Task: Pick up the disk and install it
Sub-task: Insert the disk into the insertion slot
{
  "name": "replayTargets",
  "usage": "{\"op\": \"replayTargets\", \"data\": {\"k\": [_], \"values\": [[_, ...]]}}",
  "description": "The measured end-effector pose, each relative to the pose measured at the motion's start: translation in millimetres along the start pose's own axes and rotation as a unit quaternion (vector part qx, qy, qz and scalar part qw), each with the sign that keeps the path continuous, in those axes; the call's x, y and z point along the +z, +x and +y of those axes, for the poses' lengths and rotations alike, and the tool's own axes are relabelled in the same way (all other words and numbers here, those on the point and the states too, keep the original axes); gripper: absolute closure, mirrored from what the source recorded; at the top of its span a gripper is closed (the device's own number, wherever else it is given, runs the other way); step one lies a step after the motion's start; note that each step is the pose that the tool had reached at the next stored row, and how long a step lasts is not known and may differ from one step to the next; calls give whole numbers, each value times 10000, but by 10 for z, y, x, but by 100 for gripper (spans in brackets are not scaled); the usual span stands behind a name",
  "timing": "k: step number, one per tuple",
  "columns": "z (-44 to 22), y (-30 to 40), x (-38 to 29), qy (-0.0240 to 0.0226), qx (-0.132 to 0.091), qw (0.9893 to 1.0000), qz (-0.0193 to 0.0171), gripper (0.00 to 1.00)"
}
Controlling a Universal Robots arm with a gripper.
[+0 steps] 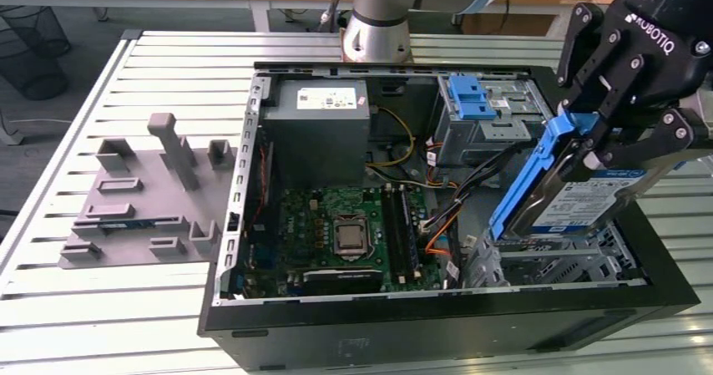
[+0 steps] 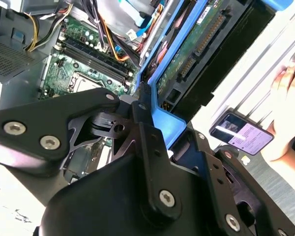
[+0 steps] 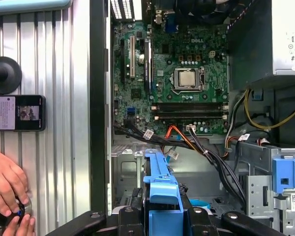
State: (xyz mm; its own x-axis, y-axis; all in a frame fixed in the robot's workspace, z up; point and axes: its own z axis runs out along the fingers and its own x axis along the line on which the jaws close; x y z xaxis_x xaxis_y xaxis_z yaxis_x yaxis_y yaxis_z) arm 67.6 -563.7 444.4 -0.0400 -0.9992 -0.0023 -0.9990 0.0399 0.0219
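My gripper (image 1: 584, 151) is shut on the disk (image 1: 579, 204), a silver drive with a white-and-blue label in a blue carrier frame. I hold it tilted on edge over the metal drive bay (image 1: 557, 262) at the front of the open computer case (image 1: 446, 308), on the exterior view's right. Its lower end reaches down to the bay's opening; whether it touches the bay I cannot tell. In the second wrist view the disk (image 2: 187, 54) shows its circuit-board underside, and the gripper (image 2: 152, 110) clamps the blue frame. In the first wrist view the blue carrier (image 3: 162, 187) sits in the gripper (image 3: 163, 216).
Inside the case lie the green motherboard (image 1: 346, 225), a grey power-supply box (image 1: 323, 129), loose cables (image 1: 446, 216) and another blue carrier (image 1: 473, 95). A grey fixture (image 1: 145, 191) stands on the slatted table. Beside the case are a person's hand (image 3: 5, 182) and a phone (image 3: 17, 113).
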Motion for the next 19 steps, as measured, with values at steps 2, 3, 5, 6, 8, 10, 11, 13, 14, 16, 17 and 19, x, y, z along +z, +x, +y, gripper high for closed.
{"op": "replayTargets", "data": {"k": [2,3,5,6,8,10,11,13,14,16,17,19], "values": [[-12,0,18,0,0,10000,0,64],[-13,1,26,0,1,10000,0,64],[-16,5,43,0,0,10000,-1,64],[-17,8,51,0,-1,10000,-1,64],[-23,8,62,0,-7,10000,1,64],[-34,9,73,0,-6,10000,0,64],[-39,8,77,0,-6,10000,0,64],[-50,8,86,0,-6,10000,0,64],[-53,9,91,0,-6,10000,0,64],[-53,9,105,0,-5,10000,0,64],[-54,10,112,0,-5,10000,0,64],[-55,10,128,0,-6,10000,0,64]]}}
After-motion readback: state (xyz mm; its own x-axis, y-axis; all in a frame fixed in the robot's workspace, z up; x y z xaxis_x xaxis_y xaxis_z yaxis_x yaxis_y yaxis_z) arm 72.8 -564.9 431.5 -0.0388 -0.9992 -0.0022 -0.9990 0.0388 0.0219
